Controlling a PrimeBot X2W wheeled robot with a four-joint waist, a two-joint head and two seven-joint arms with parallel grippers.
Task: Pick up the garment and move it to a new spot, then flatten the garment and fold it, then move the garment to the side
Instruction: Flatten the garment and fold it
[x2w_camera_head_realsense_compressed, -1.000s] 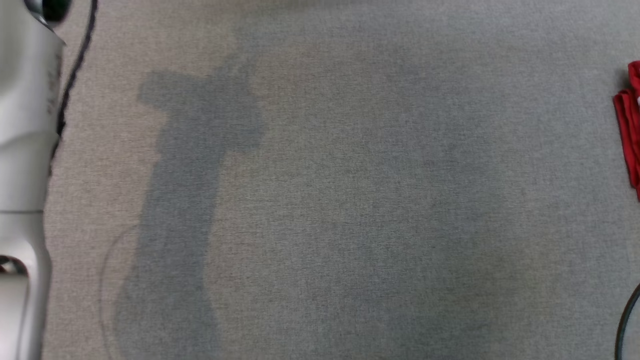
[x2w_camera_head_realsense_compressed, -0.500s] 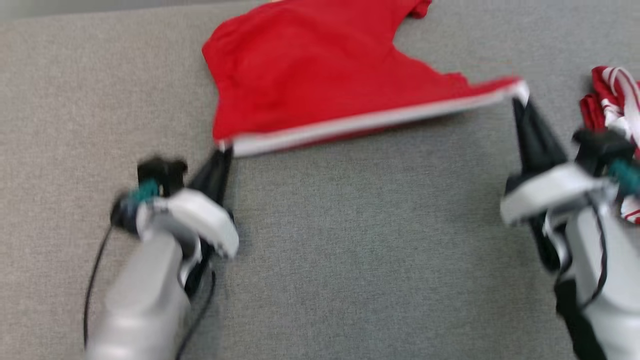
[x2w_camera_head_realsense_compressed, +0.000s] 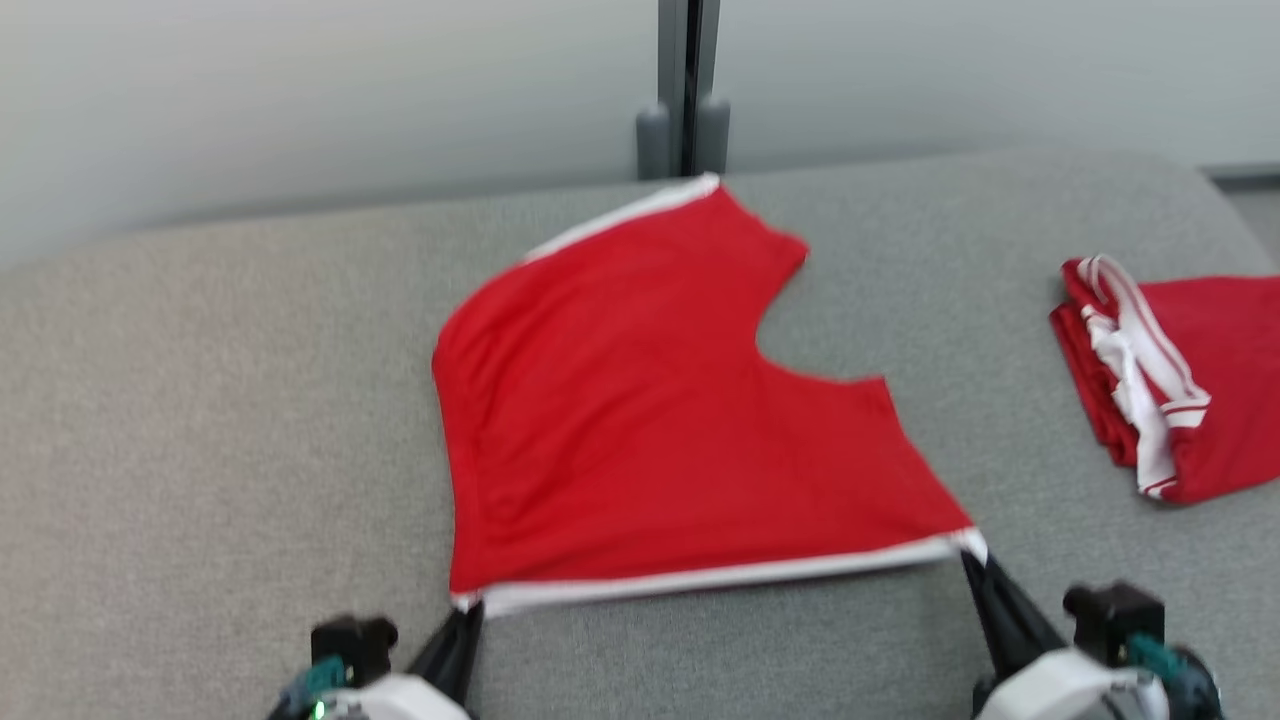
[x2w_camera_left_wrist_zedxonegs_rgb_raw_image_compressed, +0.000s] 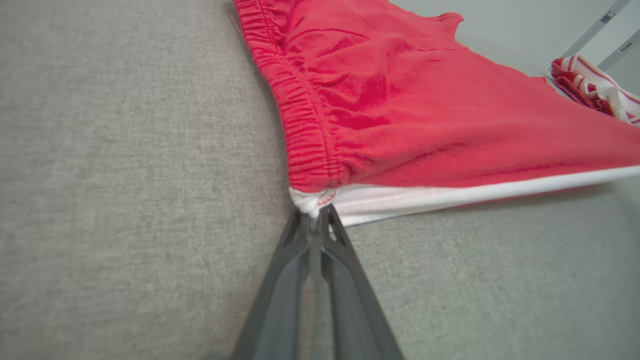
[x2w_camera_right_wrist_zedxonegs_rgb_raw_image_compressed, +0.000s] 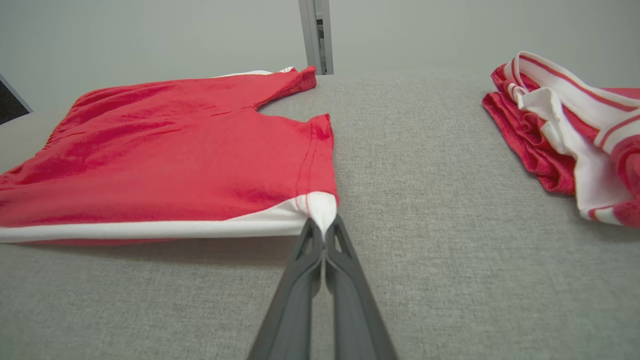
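While the red shorts (x2w_camera_head_realsense_compressed: 650, 400) lie spread out on the grey surface (x2w_camera_head_realsense_compressed: 200, 400), the robot holds them by the two corners of their near edge. That edge has a white stripe along it.

The left gripper (x2w_camera_head_realsense_compressed: 468, 610) is at the corner where the stretchy waistband ends. Its jaws are pinched shut on a little bit of white cloth there. The right gripper (x2w_camera_head_realsense_compressed: 968, 560) is at the other corner, at the bottom of one leg. Its jaws are shut tight on the white tip there.

The white edge runs in a straight, tight line between the two grippers. It is lifted a little off the surface, and there is a thin dark shadow under it. The rest of the shorts rests on the surface and reaches away toward the far side. The second leg points to the back, near a grey post (x2w_camera_head_realsense_compressed: 688, 90) that stands against the pale wall (x2w_camera_head_realsense_compressed: 300, 100). The waistband is on the robot's left side and looks crinkly.

On the robot's right, well apart from the shorts, a second red and white piece of clothing (x2w_camera_head_realsense_compressed: 1160, 390) lies folded in a small pile. It does not touch the shorts or the grippers.
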